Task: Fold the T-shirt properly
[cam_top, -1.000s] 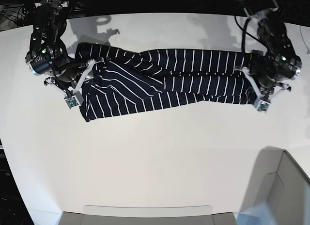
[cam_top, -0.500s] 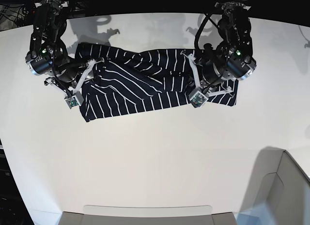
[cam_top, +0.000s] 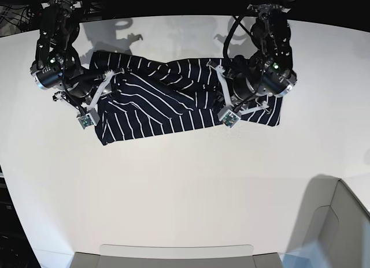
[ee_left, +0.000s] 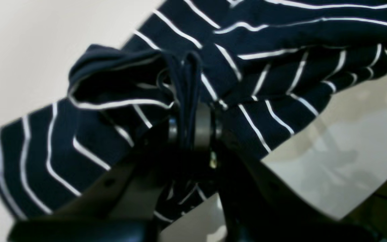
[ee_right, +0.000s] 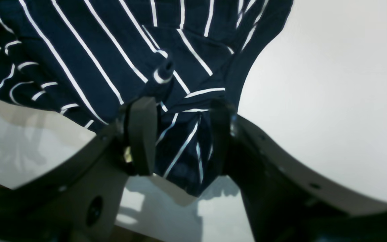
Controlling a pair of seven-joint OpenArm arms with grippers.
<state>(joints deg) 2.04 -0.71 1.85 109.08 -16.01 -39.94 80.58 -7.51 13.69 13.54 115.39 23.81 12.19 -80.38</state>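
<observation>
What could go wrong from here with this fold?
1. The left gripper pinches a thick bunched wad of the shirt, so layers may slip out unevenly and leave the fold crooked.
2. The right gripper stands open around a fabric corner; dragging could shift that end.
3. The shirt's middle is already wrinkled on the table; folding over it may lock creases in.

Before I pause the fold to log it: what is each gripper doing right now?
Left gripper: shut on a bunched edge of the T-shirt.
Right gripper: jaws apart, a fold of the T-shirt between them; grip cannot be told.
</observation>
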